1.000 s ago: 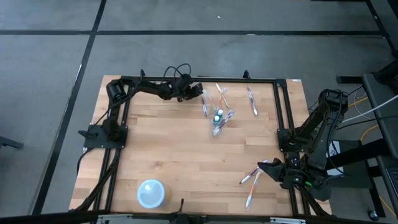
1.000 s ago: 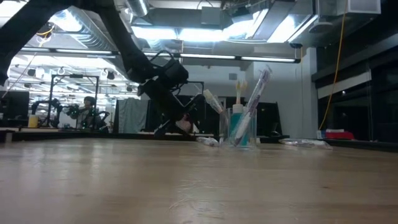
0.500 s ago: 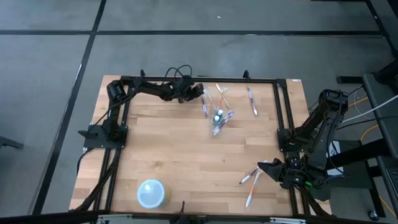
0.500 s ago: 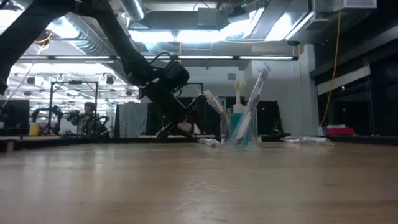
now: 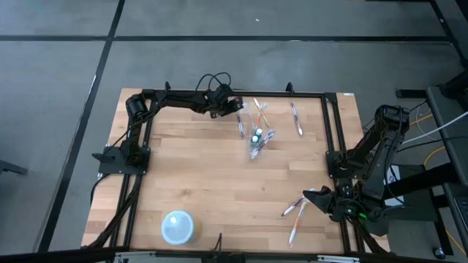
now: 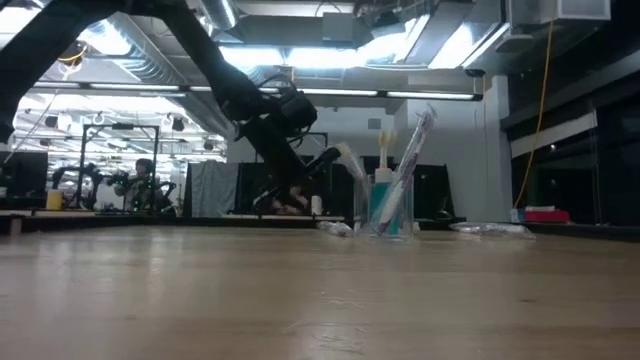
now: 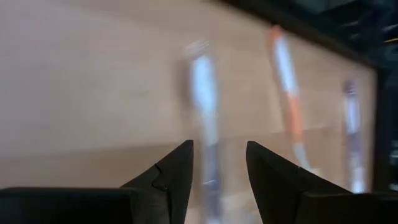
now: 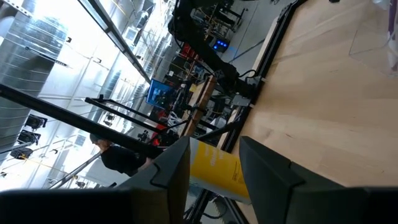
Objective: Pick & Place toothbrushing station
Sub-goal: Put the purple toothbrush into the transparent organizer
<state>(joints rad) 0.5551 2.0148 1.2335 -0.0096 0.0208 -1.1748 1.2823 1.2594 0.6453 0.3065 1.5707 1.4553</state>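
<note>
Left pincer [image 7: 217, 163] hovering released over thin white purple-accented toothbrush [image 7: 204, 106] lying on wooden counter [image 5: 219, 183]: light, stiff, slippery; gripping mid-handle looks best. Right pincer [image 8: 214, 163] waiting released.

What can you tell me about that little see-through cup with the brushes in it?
The clear plastic cup stands upright on the wooden table, toward its far side. It holds a teal tube and several white toothbrushes leaning out past its rim. More brushes lie loose on the table around it. No claw touches it.
</note>
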